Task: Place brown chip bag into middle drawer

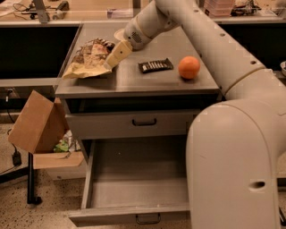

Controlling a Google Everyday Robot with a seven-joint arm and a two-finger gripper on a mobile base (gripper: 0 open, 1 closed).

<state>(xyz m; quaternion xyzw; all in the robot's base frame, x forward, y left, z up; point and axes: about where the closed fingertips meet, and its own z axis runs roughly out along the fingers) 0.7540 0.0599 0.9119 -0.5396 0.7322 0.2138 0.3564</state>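
We find the wide grey metal middle drawer (138, 179) open from above, though our white robot body (232, 170) crowds its right side. On the grey cabinet top (134, 84), our tan gripper (109, 65) sits toward the left edge by the crumpled brown chip bag (87, 60) — a flat black wrapper (155, 65) and round orange fruit (189, 67) block the right half.

Lab-like workroom, grey metal drawer cabinet (147, 82), cluttered benches (89, 8) behind, robot jaws over the cabinet top.

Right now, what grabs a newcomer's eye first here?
The bulky white arm fills the right foreground, reaching across the cabinet top. Its gripper is at the brown chip bag on the top's left side. Below, the middle drawer stands open; an orange sits right.
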